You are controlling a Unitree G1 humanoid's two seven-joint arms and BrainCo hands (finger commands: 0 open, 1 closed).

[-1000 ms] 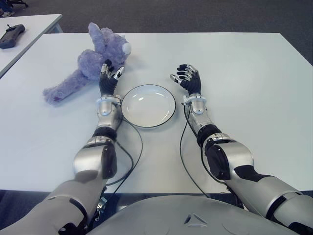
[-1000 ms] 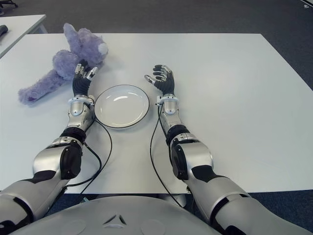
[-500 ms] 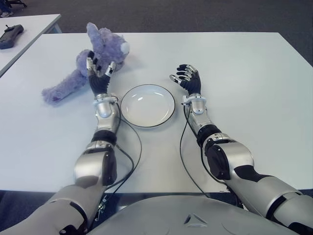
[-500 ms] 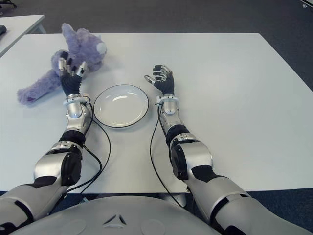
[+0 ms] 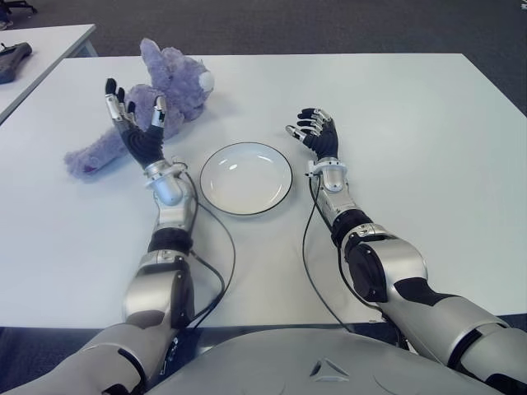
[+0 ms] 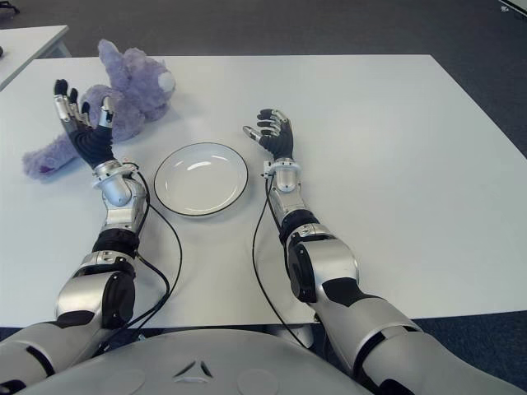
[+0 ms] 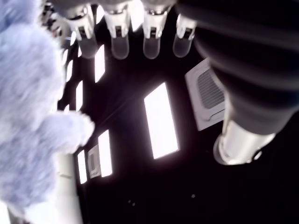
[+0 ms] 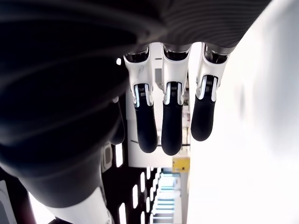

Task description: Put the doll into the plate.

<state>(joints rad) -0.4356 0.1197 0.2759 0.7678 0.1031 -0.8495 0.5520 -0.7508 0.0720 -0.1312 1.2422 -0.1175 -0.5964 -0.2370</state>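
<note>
Fuzzy purple plush doll [image 5: 156, 99] lies on the white table [image 5: 428, 140], far-left of the round white dark-rimmed plate [image 5: 245, 178], long axis diagonal. Left hand [image 5: 136, 123] is nearer, raised just in front of it, fingers splayed, holding nothing. Right hand [image 5: 317, 132] loosely curled, empty, right of plate.

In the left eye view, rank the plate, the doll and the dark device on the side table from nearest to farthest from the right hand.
From the right hand:
1. Plate: just to its left, on the near part of the table.
2. Doll: farther left and back, beyond the open left hand.
3. Dark device: far left, on the separate side table.
</note>
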